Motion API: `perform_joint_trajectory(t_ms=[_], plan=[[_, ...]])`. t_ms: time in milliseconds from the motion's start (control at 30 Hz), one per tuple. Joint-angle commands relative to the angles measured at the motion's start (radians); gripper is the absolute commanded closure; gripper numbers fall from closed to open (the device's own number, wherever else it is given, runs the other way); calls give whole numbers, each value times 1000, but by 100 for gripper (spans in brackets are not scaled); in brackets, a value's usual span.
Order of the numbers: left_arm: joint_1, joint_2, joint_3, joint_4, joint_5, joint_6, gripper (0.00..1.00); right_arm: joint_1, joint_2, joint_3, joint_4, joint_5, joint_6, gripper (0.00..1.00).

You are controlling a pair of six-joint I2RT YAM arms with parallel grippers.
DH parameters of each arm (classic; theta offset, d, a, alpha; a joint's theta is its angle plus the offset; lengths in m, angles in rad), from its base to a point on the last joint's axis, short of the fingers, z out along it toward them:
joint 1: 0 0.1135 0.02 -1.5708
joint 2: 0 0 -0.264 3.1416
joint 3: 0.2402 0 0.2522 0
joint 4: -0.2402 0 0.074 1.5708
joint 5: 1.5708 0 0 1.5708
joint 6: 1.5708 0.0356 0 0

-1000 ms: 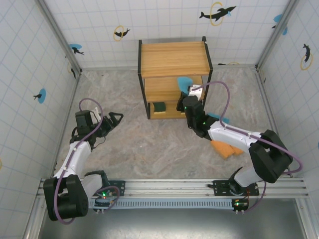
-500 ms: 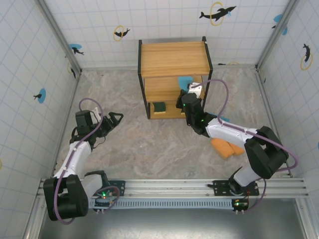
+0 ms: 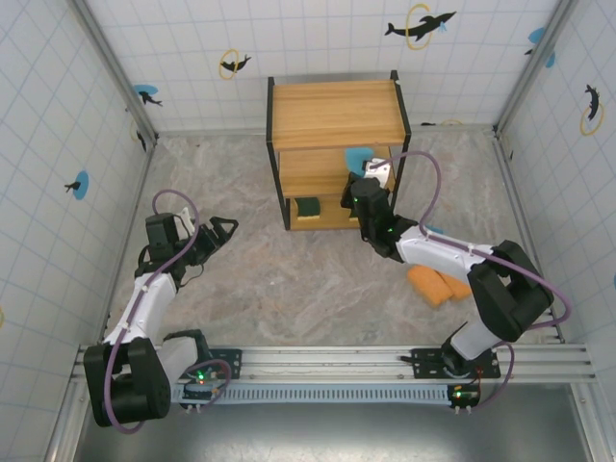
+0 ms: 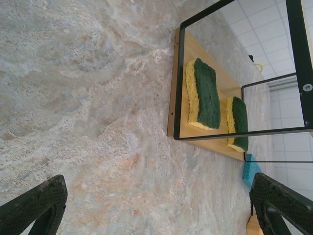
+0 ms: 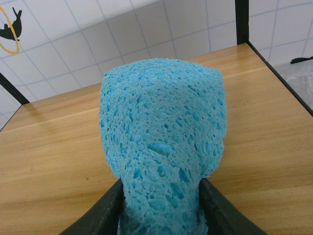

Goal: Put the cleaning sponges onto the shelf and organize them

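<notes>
Marbled worktop (image 3: pixel 289 279) carries the shelf (image 3: pixel 334 114) near the far wall. Right hand (image 5: pixel 161 210) pinches a light blue sponge (image 5: pixel 161 127) over the middle board, so the placing step appears in hand. Left hand (image 3: pixel 223 229) stands wide and empty. Next move: lower, release flat, then fetch the orange sponges (image 3: pixel 438 284) lying on the worktop.

White tiled walls (image 3: pixel 318 38) (dolphin stickers (image 3: pixel 421 23)), marbled floor (image 3: pixel 289 289)

Right fingers (image 5: pixel 216 211) advanced, blue sponge (image 5: pixel 161 142) now farther over shelf (image 3: pixel 332 114) middle tier.
</notes>
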Motion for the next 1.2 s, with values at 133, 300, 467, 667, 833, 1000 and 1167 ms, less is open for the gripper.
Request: perform_joint_trajectory(t_ms=[133, 300, 467, 667, 833, 1000, 1167], plan=[[4, -7, 12, -13, 13, 27, 3, -14, 0, 12, -16, -5, -8, 55], [4, -6, 14, -14, 11, 26, 2, -15, 2, 14, -24, -13, -8, 50], [4, -7, 18, -17, 11, 29, 2, -15, 3, 13, -31, -17, -6, 47], [4, -6, 18, -17, 12, 29, 2, -14, 1, 13, -35, -20, -5, 42], [4, -4, 19, -17, 12, 28, 3, -15, 1, 19, -43, -24, -10, 39], [4, -6, 19, -19, 12, 31, 2, -14, -7, 18, -53, -21, -18, 36], [4, -7, 17, -16, 12, 31, 2, -14, -16, 19, -58, -19, -28, 35]])
